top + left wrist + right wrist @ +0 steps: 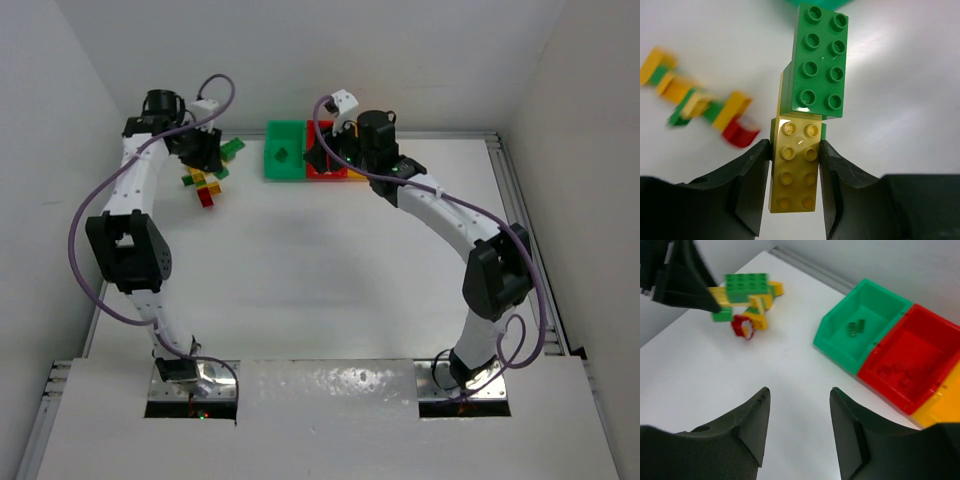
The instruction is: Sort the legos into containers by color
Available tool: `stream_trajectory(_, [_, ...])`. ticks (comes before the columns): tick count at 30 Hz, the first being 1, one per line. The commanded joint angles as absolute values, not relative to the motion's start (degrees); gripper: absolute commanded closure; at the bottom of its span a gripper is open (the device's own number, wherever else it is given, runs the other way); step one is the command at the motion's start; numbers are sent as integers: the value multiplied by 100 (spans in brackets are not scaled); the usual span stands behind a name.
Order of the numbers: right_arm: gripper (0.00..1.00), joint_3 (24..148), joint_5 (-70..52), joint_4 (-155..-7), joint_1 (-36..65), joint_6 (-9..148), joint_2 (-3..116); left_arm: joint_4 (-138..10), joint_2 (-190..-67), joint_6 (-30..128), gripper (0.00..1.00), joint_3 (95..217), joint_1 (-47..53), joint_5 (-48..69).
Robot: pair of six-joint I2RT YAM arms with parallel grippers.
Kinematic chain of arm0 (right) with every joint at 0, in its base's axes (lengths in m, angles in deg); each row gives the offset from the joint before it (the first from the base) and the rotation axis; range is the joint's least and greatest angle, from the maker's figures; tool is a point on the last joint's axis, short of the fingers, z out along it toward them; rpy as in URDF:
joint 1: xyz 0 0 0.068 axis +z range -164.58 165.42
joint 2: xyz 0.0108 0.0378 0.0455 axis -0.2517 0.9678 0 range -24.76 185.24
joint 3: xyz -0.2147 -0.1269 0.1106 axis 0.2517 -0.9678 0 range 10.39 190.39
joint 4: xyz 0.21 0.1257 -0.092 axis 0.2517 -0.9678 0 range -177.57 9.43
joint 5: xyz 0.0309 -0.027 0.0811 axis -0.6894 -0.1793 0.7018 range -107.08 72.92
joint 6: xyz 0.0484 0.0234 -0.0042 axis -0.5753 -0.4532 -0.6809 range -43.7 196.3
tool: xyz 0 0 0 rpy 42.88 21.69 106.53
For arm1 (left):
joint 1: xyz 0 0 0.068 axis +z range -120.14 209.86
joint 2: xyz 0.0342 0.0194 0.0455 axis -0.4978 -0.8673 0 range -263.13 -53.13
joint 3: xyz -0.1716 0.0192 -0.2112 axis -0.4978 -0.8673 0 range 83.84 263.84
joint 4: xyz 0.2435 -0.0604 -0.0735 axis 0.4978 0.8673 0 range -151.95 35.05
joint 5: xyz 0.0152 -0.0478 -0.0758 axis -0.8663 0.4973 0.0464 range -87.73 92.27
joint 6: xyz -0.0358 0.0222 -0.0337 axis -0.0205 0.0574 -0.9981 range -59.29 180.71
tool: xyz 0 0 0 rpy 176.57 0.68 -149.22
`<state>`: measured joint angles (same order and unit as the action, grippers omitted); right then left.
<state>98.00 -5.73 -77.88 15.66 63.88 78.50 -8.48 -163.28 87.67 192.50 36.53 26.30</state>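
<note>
My left gripper is shut on a yellow lego that has a green lego stuck to its far end; the joined pair hangs well above the table. In the top view the left gripper is at the back left, beside a loose pile of green, yellow and red legos. That pile lies left of the held bricks. My right gripper is open and empty, over bare table near the green bin, red bin and yellow bin. A small green lego lies in the green bin.
The three bins stand in a row at the back centre, green bin, red bin, yellow bin, partly covered by the right arm. White walls close the table at the left and back. A metal rail runs along the right edge.
</note>
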Motion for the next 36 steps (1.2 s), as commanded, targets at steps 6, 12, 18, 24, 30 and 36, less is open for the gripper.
stream_trajectory(6, [44, 9222, 1428, -7749, 1583, 7032, 7324, 220, -16361, 9770, 98, 19704, 2494, 4296])
stream_trajectory(12, [37, 8958, 1815, -8495, 1574, 8191, 7061, 1151, -16352, 10946, 98, 19678, 1861, 4103])
stream_trajectory(18, [36, 8730, 2053, -9340, 1574, 9580, 6578, 1346, -16027, 12038, 99, 19143, 1790, 3875])
stream_trajectory(24, [36, 8193, 2211, -8507, 1574, 9635, 6611, 1346, -15728, 12425, 100, 18922, 1703, 4234])
stream_trajectory(30, [36, 8413, 2449, -8102, 1583, 9432, 6981, 1337, -15728, 12311, 100, 18922, 1615, 4411])
stream_trajectory(36, [36, 8615, 2291, -7750, 1680, 9449, 7288, 1346, -15728, 12197, 100, 18931, 1509, 4419])
